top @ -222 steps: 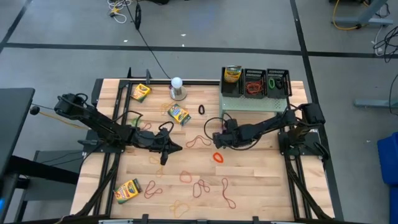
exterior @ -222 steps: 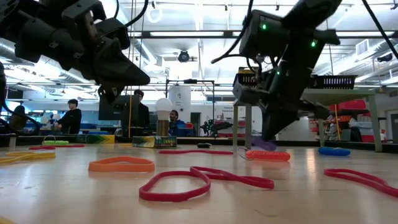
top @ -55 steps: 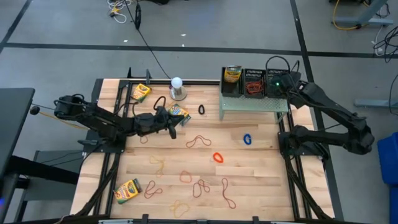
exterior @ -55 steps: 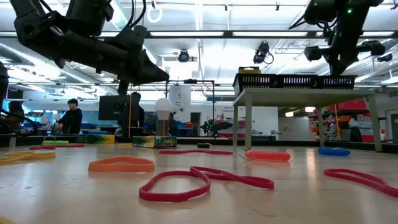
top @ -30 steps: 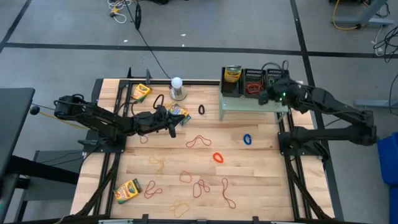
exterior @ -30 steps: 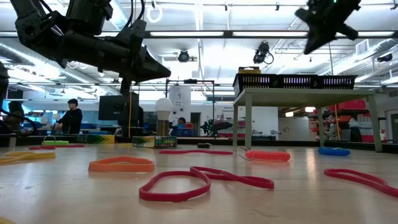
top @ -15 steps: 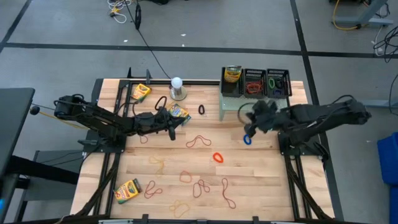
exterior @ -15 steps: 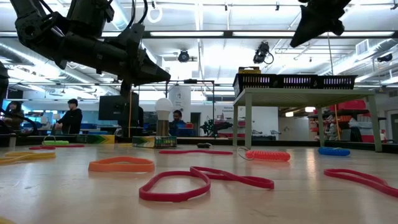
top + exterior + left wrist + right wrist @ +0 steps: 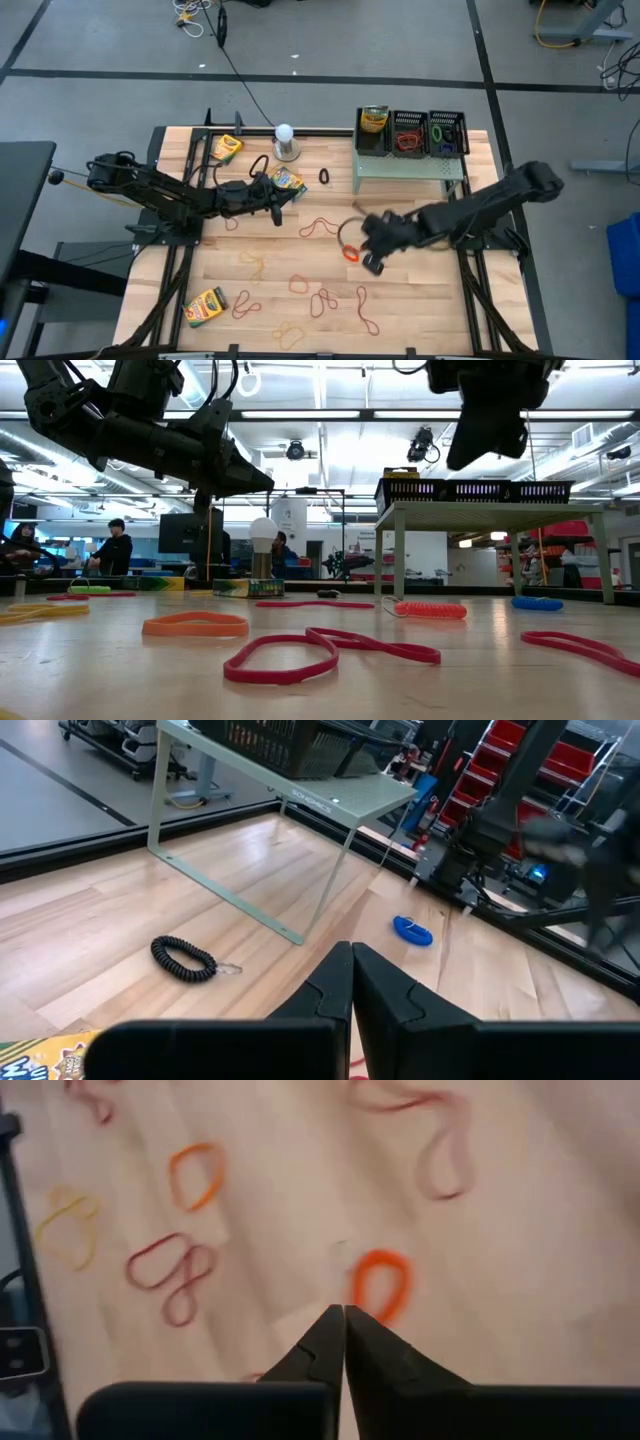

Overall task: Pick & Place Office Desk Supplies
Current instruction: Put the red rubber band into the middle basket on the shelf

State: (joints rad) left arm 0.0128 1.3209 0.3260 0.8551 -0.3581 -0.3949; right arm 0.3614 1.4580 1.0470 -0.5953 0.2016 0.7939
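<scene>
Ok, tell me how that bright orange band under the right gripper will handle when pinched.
The orange coiled band lies flat as a thick loop, so it probably springs back. It looks light, likely sliding if nudged. The shut right gripper would need opening first.

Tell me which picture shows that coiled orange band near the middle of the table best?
The right wrist view: the orange band lies just ahead of the shut right claw, loop fully visible. The high view shows it small, beside that claw. The low view shows it edge-on. The left wrist view misses it.
</scene>
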